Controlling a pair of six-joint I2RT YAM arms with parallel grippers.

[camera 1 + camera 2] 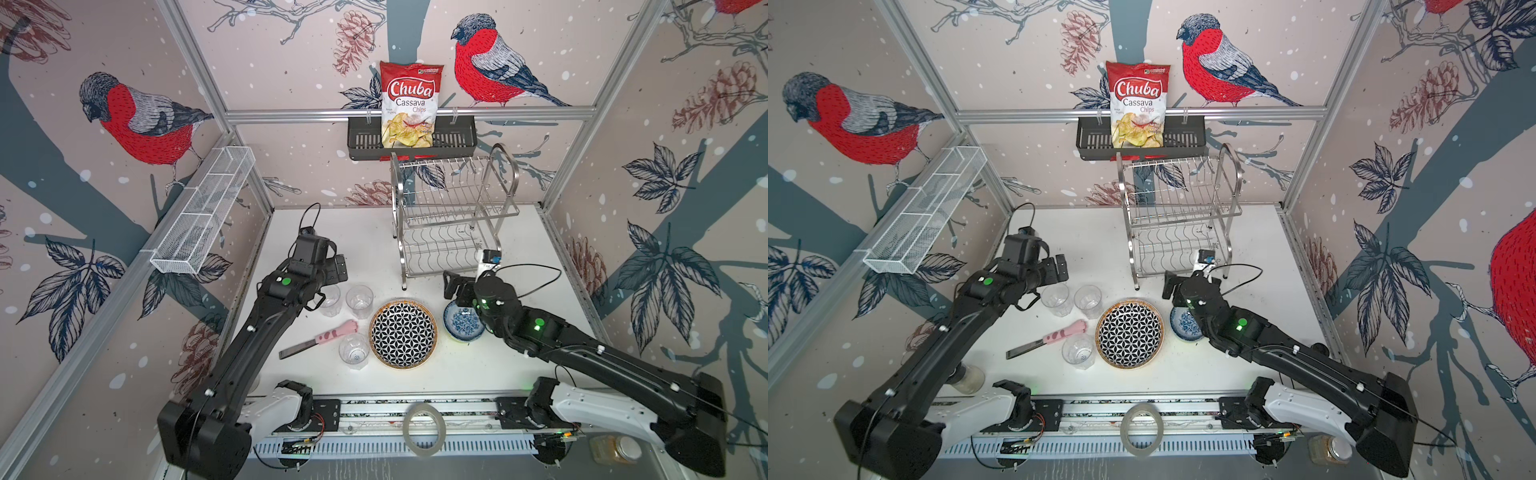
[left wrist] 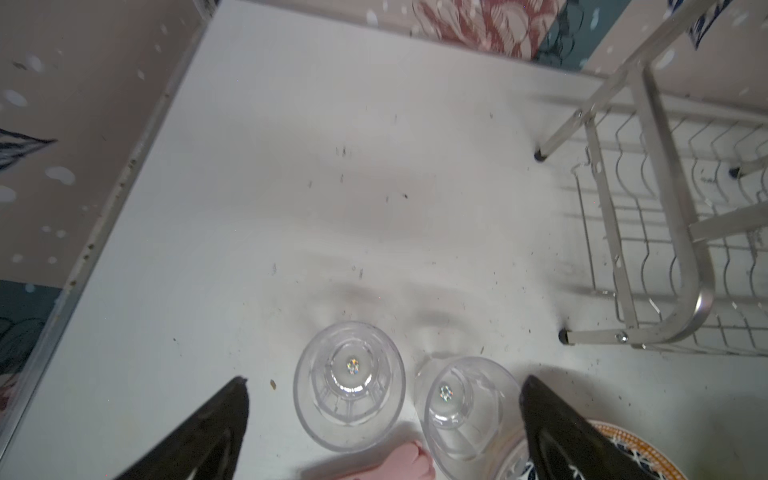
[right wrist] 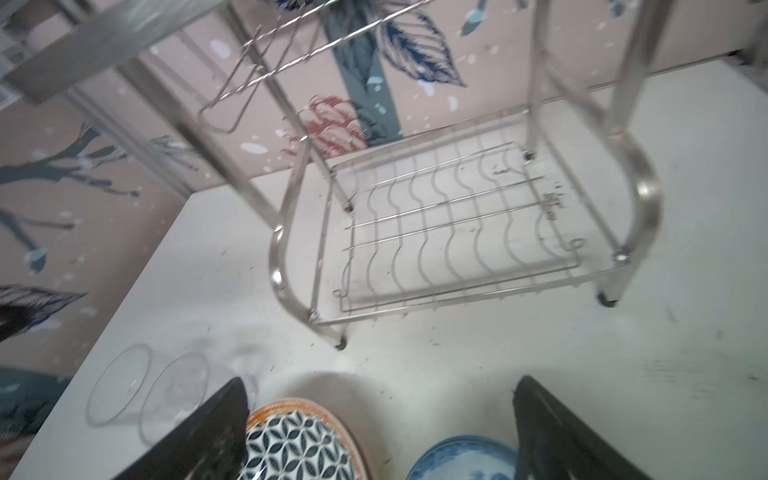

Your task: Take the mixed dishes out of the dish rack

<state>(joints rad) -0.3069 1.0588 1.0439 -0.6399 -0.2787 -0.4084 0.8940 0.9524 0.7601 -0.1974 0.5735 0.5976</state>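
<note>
The steel dish rack (image 1: 453,216) stands at the back of the table with both shelves bare. In front of it, three clear glasses (image 1: 330,299) (image 1: 359,301) (image 1: 354,351), a black-white geometric plate (image 1: 403,334) and a blue-floral bowl (image 1: 461,326) rest on the table. My left gripper (image 2: 383,381) hangs open above two upright glasses (image 2: 349,386) (image 2: 465,411), holding nothing. My right gripper (image 3: 381,381) is open over the gap between the plate (image 3: 299,440) and the bowl (image 3: 461,457), also holding nothing. Both grippers show in the top views (image 1: 334,270) (image 1: 457,291).
A pink paw-handled utensil (image 1: 332,334) lies left of the plate. A chips bag (image 1: 409,104) sits in the black wall basket (image 1: 361,141) above the rack. A white mesh basket (image 1: 203,212) hangs on the left wall. A tape roll (image 1: 424,428) lies on the front rail.
</note>
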